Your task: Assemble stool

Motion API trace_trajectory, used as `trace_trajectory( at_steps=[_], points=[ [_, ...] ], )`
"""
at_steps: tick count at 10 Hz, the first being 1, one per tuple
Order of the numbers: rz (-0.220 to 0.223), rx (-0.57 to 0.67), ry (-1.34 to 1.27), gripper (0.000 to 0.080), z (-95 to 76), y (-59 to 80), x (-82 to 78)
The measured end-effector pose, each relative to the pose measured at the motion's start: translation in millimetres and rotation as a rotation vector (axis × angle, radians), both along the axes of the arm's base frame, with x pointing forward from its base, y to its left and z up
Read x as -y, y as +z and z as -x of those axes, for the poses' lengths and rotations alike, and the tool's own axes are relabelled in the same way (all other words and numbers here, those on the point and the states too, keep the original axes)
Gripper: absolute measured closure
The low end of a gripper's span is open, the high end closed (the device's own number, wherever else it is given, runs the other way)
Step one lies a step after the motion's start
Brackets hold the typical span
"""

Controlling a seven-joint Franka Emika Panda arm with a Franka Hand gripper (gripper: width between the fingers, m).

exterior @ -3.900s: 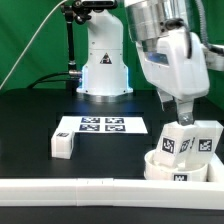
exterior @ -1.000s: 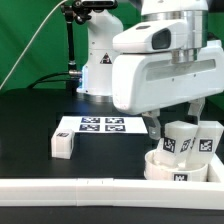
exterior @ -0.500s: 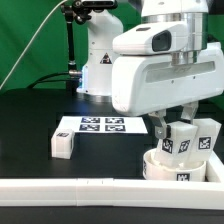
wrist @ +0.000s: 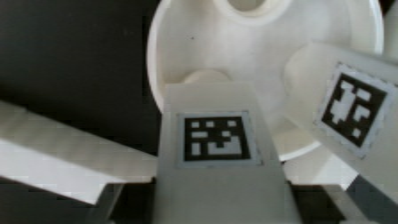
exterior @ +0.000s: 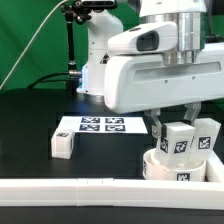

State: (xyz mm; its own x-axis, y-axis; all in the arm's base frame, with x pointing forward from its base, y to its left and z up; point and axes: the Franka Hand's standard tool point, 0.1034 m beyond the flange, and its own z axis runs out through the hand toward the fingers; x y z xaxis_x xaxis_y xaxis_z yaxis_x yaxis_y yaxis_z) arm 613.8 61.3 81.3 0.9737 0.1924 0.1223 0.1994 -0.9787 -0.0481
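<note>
The round white stool seat lies at the exterior view's right, by the rail. Two white tagged legs stand on it: one held in my gripper, the other just to its right. In the wrist view the held leg runs between my dark fingers, which close against its sides. The seat lies beyond it, and the second leg stands beside it. A third leg lies loose on the black table at the left.
The marker board lies flat behind and to the left of the seat. A long white L-shaped rail runs along the front edge; it also shows in the wrist view. The robot base stands at the back.
My wrist has turned since the earliest frame and now covers more of the view. The held leg and seat have shifted slightly toward the exterior view's left over the last second.
</note>
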Motion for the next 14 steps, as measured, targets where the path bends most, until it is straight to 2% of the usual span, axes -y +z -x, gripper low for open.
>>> trace_trajectory(
  at_steps=[3, 5, 7, 13, 14],
  points=[
    [-0.057, 0.047, -0.322, 0.0462, 1.1, -0.7, 0.2],
    [-0.108, 0.054, -0.572, 0.0462, 0.2, -1.2, -13.1],
    [-0.139, 0.037, -0.715, 0.0462, 1.8, -1.4, -24.9],
    [-0.206, -0.001, -1.068, 0.0461, 1.6, -1.4, -22.3],
    [-0.233, -0.012, -1.18, 0.0461, 1.3, -1.3, -21.7]
  ],
)
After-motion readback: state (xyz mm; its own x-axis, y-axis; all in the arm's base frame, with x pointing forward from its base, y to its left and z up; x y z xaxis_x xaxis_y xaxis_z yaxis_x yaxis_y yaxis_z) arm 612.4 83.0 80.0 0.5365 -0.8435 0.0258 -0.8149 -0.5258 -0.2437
